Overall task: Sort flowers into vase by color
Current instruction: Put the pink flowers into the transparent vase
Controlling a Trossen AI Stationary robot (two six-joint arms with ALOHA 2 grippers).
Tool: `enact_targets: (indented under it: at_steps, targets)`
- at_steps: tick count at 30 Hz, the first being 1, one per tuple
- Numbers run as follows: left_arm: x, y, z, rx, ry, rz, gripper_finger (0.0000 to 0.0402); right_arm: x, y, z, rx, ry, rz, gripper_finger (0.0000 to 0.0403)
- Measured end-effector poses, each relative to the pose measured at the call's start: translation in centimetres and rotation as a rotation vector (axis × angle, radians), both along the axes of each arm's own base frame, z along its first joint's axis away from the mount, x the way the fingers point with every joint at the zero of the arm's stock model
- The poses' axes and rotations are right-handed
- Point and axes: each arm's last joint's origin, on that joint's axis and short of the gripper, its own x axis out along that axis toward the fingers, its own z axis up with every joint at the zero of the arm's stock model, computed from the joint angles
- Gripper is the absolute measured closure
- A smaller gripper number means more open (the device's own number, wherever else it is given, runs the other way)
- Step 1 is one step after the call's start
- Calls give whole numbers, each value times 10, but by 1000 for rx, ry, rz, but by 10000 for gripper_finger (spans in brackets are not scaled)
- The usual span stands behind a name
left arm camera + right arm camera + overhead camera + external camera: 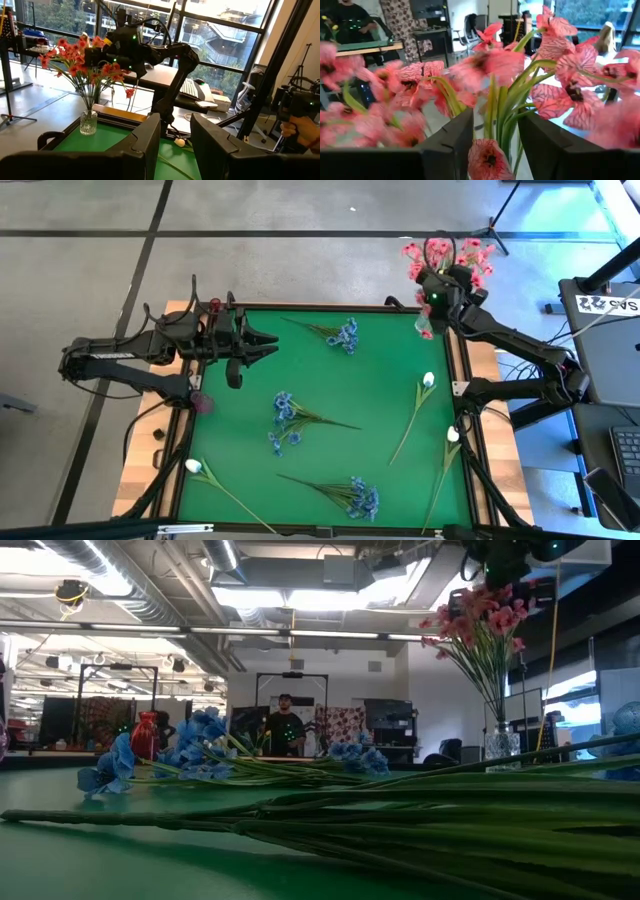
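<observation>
The right arm is reaching up over the far right corner of the bench (pixel 400 340), its right gripper (pixel 432 288) hovering among the pink flowers (pixel 448 258) that are standing in the glass vase (pixel 499 740) at that corner. In the right wrist view its fingers are standing partly apart with green stems running up through the gap between them and a pink bloom just below; whether they are pressing on the stems cannot be told. The left arm is lying level along the opposite, left edge of the bench, its left gripper (pixel 262 345) pointing toward the vase with fingers slightly apart and holding nothing. Blue flowers (pixel 288 420) and white flowers (pixel 428 380) are lying flat on the green bench, well apart from the vase.
</observation>
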Motion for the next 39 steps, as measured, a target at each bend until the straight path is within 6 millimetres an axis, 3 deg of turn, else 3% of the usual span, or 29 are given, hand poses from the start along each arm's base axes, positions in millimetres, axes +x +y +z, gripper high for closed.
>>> enact_targets:
  at_steps: [7,17,27,39]
  targets:
    - [0,0,0,3,0,1,297,3,-2,14,-26,64,23,246]
    - [0,0,0,3,0,0,297,-3,-3,18,-27,89,-12,261]
    - [0,0,0,10,1,9,297,-16,7,33,-143,-170,33,311]
    - [0,0,0,5,1,8,297,-17,9,36,-190,-336,118,315]
